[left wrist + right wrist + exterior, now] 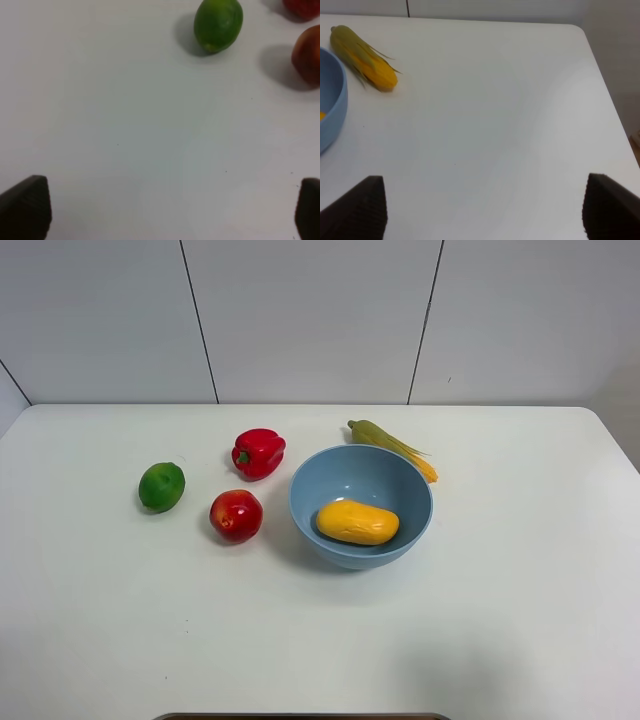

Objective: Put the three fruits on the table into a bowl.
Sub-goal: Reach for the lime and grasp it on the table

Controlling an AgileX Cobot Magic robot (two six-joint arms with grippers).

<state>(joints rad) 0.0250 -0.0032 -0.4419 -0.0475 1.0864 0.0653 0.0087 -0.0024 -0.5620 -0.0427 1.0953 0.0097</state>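
Mango [357,522] is in the light-blue bowl [303,480] at mid-table [500,620], lying on its side, smooth yellow-orange. Apple [236,515] sits just beside the bowl toward the left edge, with the lime [162,486] further left. Bell pepper [259,452] and corn cob [385,440] lie toward the far edge. Left tool [167,207] is spread wide and empty over bare table, and the right tool [482,206] likewise.
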